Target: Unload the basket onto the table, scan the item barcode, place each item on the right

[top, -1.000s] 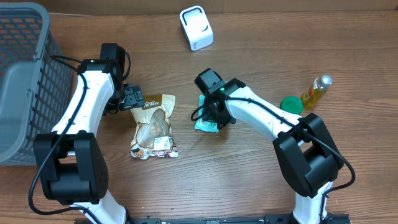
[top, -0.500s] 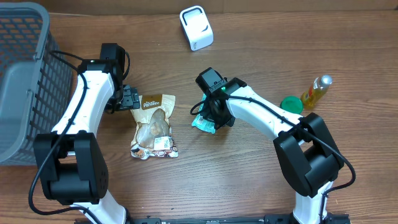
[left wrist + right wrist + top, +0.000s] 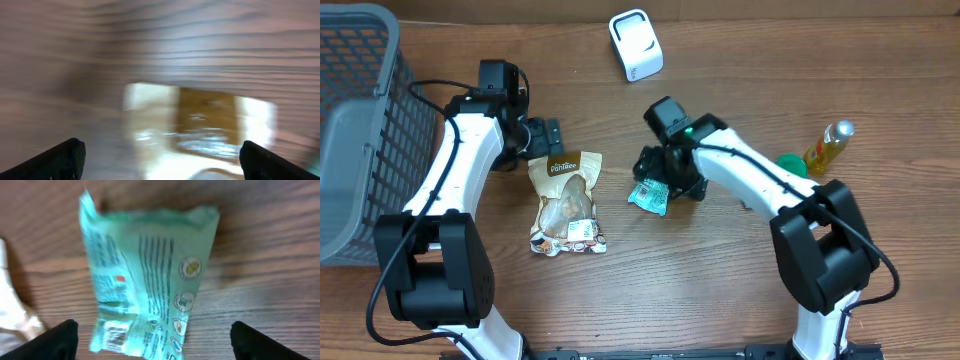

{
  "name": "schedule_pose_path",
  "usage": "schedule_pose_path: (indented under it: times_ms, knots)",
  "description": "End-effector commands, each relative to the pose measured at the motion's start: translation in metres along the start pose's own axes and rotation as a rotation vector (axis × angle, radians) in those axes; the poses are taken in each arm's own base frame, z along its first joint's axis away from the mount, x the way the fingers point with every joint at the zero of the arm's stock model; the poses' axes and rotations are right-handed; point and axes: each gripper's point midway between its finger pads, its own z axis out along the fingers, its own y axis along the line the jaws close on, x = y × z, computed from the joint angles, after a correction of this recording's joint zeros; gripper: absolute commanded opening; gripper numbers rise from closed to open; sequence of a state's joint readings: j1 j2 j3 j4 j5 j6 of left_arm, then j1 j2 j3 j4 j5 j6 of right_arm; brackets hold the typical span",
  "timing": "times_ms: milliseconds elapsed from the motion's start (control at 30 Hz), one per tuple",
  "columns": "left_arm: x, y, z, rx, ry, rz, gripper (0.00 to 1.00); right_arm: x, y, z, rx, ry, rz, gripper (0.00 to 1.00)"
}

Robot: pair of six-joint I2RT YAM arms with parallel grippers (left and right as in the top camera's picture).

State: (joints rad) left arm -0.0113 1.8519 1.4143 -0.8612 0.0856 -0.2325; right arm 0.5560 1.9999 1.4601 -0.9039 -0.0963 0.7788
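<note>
Surface (image 3: 720, 280): wooden, and it carries everything.
Basket (image 3: 360, 120): grey, at the left edge toward the far corner; nothing can be seen inside it.
Tan pouch (image 3: 565, 200): lies flat, left of the middle of the surface, not held.
Scanner (image 3: 635, 45): white, near the far edge, well apart from both packs.
Teal packet (image 3: 145, 280): flat at mid-surface, printed side up, with a barcode-like patch near one corner in the right wrist view.
Right hand (image 3: 668, 178): jaws spread wide over the teal packet, gripping nothing.
Left hand (image 3: 548, 138): jaws wide, empty, just beyond the tan pouch's far end; its wrist view is blurred.
Done so far: nothing suggests a scan; neither pack is at the scanner.
Left to do: probably to pick a pack up and present its barcode to the scanner.
Change, right side: a second ago this hand was clamped on the teal packet; now it has let go, and the packet lies slightly turned.
Change, left side: the hand has drawn back from the pouch's top edge toward the far edge.
</note>
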Motion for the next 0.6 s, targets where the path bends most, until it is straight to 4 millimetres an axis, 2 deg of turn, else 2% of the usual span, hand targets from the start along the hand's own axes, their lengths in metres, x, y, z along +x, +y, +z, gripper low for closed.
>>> schedule_pose_path:
  times_ms: [0,33,67,133,167,200,233,300,400,567]
  knots:
    - [0.003,-0.069,-0.02,0.408,0.04,0.022,0.86,-0.022,0.006,-0.031,-0.081,-0.045,-0.022,0.93]
    - [0.004,-0.083,-0.027,0.495,0.05,0.03,0.67,-0.026,0.003,-0.032,-0.09,-0.046,-0.031,0.9]
    - [0.007,-0.095,-0.033,0.569,0.062,0.036,0.55,-0.03,0.003,-0.033,-0.108,-0.044,-0.061,0.87]
    - [0.012,-0.111,-0.042,0.659,0.084,0.051,0.46,-0.036,0.004,-0.036,-0.159,-0.032,-0.13,0.67]
    - [0.014,-0.116,-0.043,0.67,0.092,0.061,0.3,-0.037,0.005,-0.038,-0.191,-0.021,-0.156,0.59]
    - [0.017,-0.12,-0.042,0.667,0.1,0.069,0.15,-0.039,0.006,-0.039,-0.212,-0.014,-0.161,0.43]
    - [0.022,-0.125,-0.042,0.669,0.111,0.081,0.06,-0.042,0.004,-0.04,-0.228,-0.009,-0.152,0.24]
    - [0.03,-0.137,-0.041,0.676,0.129,0.109,0.06,-0.046,0.0,-0.042,-0.239,-0.004,-0.134,0.06]
    - [0.047,-0.158,-0.039,0.663,0.155,0.17,0.07,-0.05,-0.004,-0.044,-0.267,0.006,-0.124,0.04]
    - [0.069,-0.177,-0.022,0.497,0.168,0.189,0.04,-0.048,-0.003,-0.046,-0.299,0.03,-0.147,0.04]
